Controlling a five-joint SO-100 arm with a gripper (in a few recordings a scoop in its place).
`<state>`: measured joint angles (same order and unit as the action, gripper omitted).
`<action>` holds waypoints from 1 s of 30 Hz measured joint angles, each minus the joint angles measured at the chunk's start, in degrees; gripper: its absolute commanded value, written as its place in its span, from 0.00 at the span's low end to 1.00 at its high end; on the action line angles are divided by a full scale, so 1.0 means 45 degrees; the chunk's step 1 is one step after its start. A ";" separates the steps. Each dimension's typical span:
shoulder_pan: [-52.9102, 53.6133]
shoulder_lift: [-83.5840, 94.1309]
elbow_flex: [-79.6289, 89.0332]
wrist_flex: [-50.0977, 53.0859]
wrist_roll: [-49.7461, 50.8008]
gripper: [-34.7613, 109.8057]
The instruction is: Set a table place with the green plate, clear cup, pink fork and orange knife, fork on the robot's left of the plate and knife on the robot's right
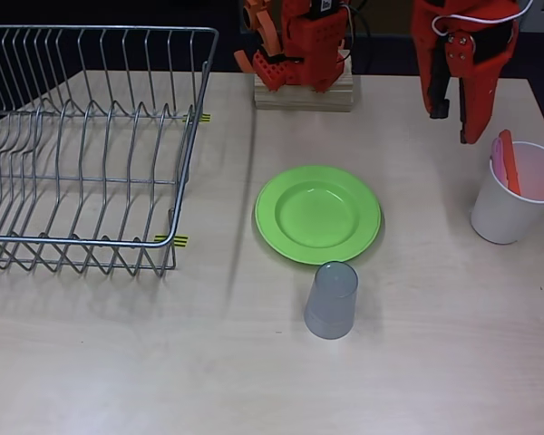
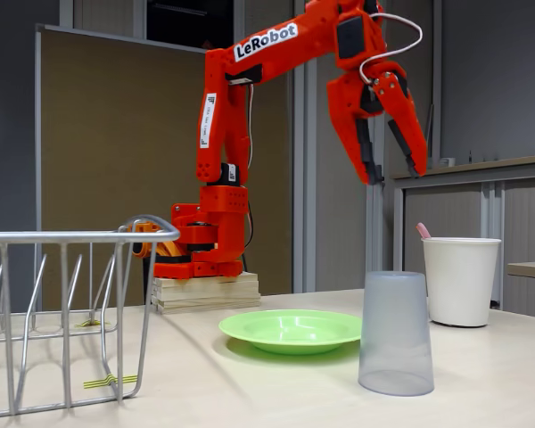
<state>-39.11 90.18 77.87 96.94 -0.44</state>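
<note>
The green plate [image 1: 317, 214] [image 2: 291, 330] lies flat in the middle of the table. Just in front of it, the clear cup [image 1: 331, 299] [image 2: 395, 334] stands mouth down, close to the plate's rim. At the right, a white paper cup [image 1: 508, 213] [image 2: 461, 281] holds the pink fork [image 1: 497, 159] [image 2: 423, 230] and the orange knife [image 1: 510, 165] upright. My gripper [image 1: 455, 122] [image 2: 395, 174] hangs open and empty, high in the air, up and to the left of the white cup.
A wire dish rack [image 1: 91, 145] [image 2: 62, 303] takes up the left side of the table. The arm's base sits on a wooden block [image 1: 304, 92] [image 2: 205, 292] at the back edge. Bare tabletop lies on both sides of the plate.
</note>
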 measured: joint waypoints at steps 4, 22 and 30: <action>-0.1230 0.0000 0.0586 -0.0957 0.0371 0.30; -0.3477 -0.1465 0.1660 -0.3730 0.0664 0.39; -0.3477 -0.1641 0.1836 -0.3887 0.0410 0.42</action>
<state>-54.76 82.79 86.13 79.45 1.41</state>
